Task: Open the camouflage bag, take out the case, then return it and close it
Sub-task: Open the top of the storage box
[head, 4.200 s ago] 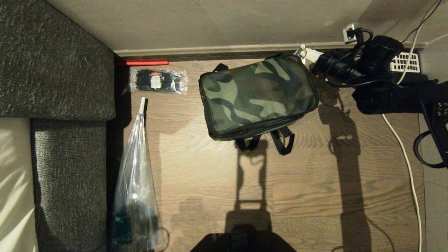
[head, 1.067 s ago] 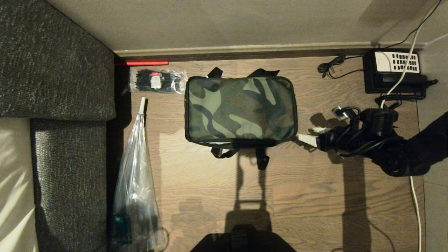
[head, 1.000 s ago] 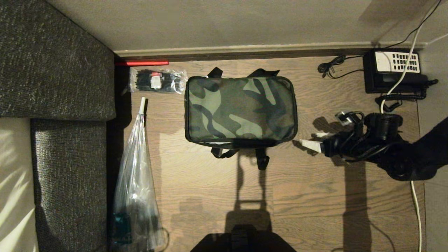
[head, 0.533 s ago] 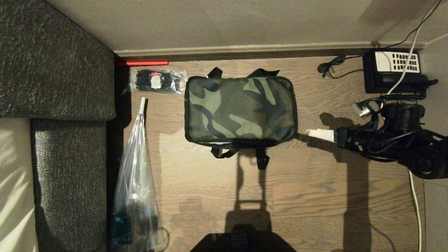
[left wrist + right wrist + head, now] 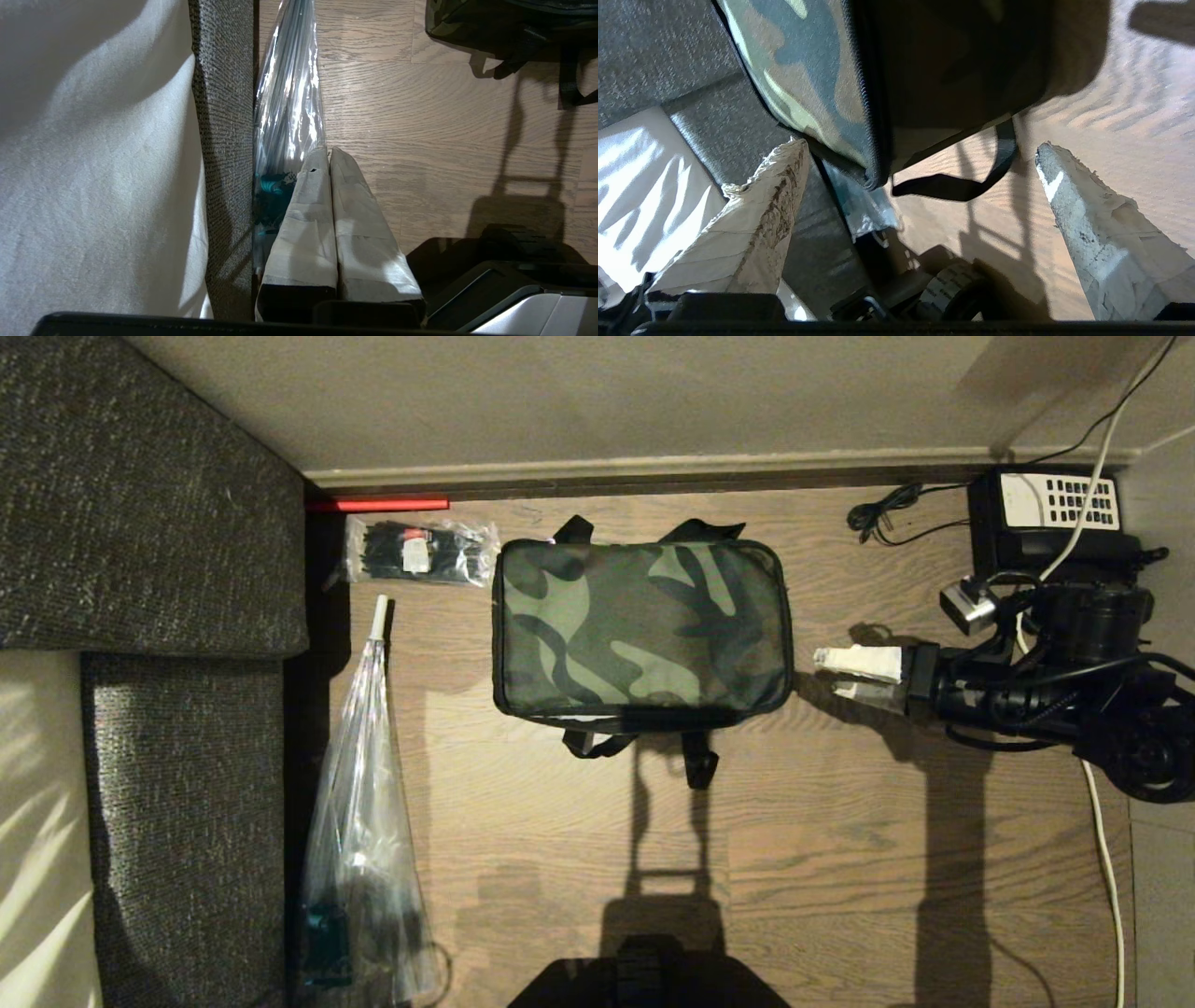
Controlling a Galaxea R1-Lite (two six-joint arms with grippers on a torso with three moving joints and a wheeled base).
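The camouflage bag lies flat and zipped shut on the wooden floor, lid up, with its black straps trailing toward me. The case is in plain view. My right gripper hovers just off the bag's right side, pointing at it, open and holding nothing. In the right wrist view the bag's corner and its zipper edge sit ahead of the right gripper, whose taped fingers stand wide apart. My left gripper is parked high beside the sofa, shut and empty.
A clear packet of black ties lies left of the bag. A wrapped umbrella rests along the grey sofa. A black telephone and a white cable are at the right, and the wall's skirting is behind.
The bag, tilted near the wall four seconds ago, now lies square further left. Over the last second my right gripper drew back from its near right corner, moved wallward and rolled.
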